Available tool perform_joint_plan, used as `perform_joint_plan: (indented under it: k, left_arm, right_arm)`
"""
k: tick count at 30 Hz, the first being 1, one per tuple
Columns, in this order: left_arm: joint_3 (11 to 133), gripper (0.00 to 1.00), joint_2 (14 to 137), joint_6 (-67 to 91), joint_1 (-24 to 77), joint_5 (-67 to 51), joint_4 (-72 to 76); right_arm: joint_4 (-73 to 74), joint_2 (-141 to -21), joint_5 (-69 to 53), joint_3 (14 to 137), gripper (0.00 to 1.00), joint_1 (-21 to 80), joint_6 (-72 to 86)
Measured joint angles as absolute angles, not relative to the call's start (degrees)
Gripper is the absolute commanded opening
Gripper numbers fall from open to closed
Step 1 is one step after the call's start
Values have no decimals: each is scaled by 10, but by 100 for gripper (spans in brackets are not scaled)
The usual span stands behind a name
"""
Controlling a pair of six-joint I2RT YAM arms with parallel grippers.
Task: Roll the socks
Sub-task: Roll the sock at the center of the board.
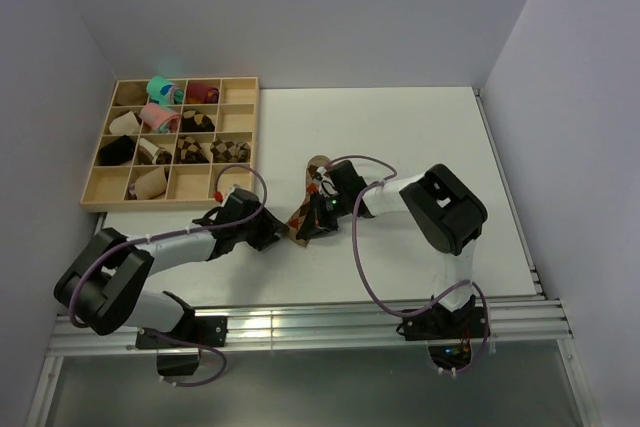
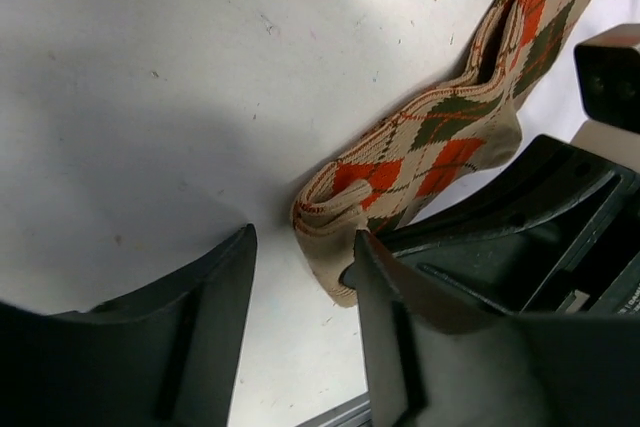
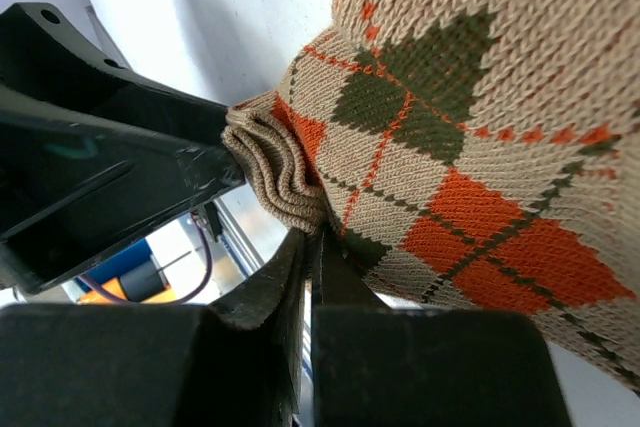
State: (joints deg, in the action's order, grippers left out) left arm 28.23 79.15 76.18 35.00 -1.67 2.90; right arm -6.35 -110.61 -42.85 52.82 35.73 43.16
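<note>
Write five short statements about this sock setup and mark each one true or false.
1. The argyle sock lies on the white table, outside the wooden tray. True.
2. The left gripper is clamped shut. False: its jaws stand apart, with the sock's folded end just ahead of the gap.
3. The right gripper is closed at the sock's folded edge. True.
4. The wooden tray sits at the table's far right corner. False: it sits at the far left.
5. The tray's compartments are all empty. False: several hold rolled socks.
</note>
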Motion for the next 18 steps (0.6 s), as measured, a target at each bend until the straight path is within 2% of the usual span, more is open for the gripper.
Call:
perform_joint_plan:
  k: [12, 18]
  left_arm:
    - [291, 43, 818, 760, 352, -12, 51]
    - [302, 31, 844, 757, 352, -12, 67]
  right_arm:
    - [-74, -1110, -439, 525, 0, 352, 445]
    - [-78, -1114, -445, 525, 0, 351, 452]
